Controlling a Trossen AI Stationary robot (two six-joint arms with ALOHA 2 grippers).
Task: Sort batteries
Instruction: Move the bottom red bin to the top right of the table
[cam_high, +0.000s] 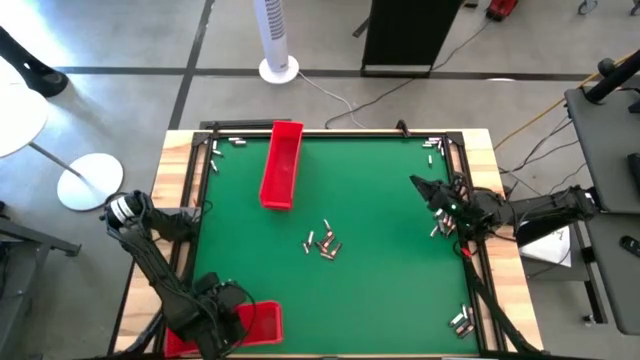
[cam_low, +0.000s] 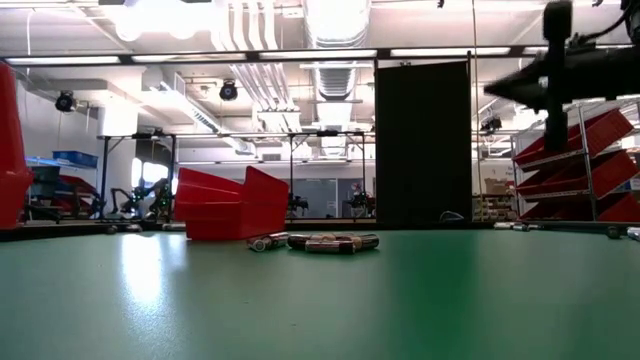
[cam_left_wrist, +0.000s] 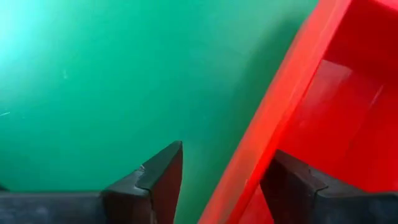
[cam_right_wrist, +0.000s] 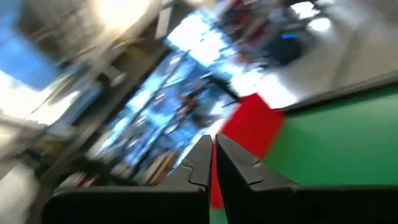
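I'm working the left gripper (cam_left_wrist: 221, 186) at the table's near-left corner, where it is straddling the long wall of the near tray (cam_left_wrist: 273, 112): one finger on the green mat side, the other inside the tray. The jaws are standing partly open around that wall and not yet pinching it, as far as I can judge. To do this step well I'm wanting the wall centred between the fingers before they are closing, so the tray is not skidding sideways or tipping.

The far tray (cam_high: 282, 165) is lying near the table's far edge, left of centre, untouched. The batteries (cam_high: 323, 242) are sitting in a loose cluster at the middle of the mat, well apart from both trays; more strays are lying along the far edge and the right edge. Any tray I'm moving should be ending up close to that cluster.

The right gripper (cam_right_wrist: 212, 163) is hanging above the right edge, fingers pressed together with nothing between them, already moving.
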